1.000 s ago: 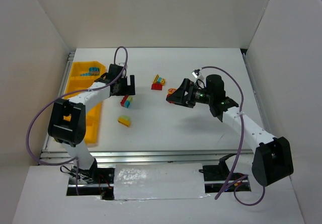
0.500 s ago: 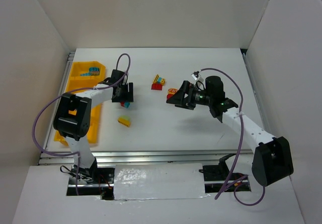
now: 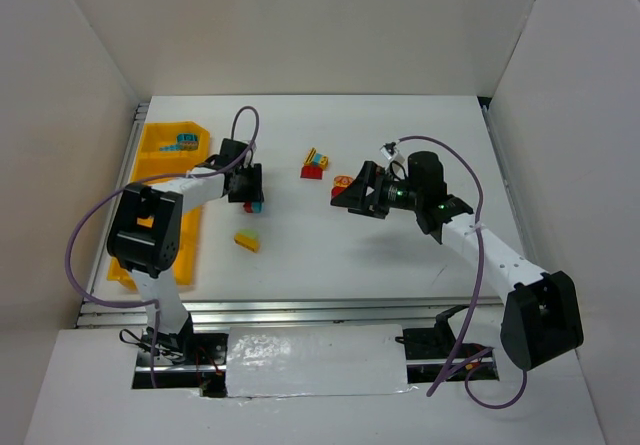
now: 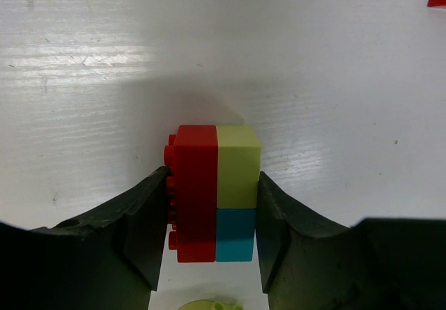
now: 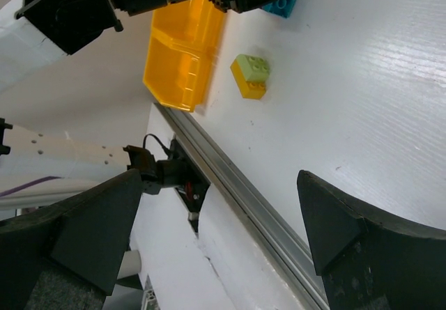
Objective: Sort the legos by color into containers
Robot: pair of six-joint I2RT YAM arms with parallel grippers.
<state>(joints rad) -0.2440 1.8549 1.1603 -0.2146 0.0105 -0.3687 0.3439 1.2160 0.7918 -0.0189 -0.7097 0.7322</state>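
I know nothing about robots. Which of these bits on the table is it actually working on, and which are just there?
Part of the job:
red-green-teal clump between the left fingers; yellow-green brick; red-yellow-teal clump; red-yellow piece; teal bricks in the orange tray.

Just there:
metal rail; glossy white panel.

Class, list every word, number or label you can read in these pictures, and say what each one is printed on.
No text can be read in any view.
Small white tag, seen from overhead: too small to tell whether it bears writing.
Brick clump: no lettering shows.
Yellow tray: no lettering shows.
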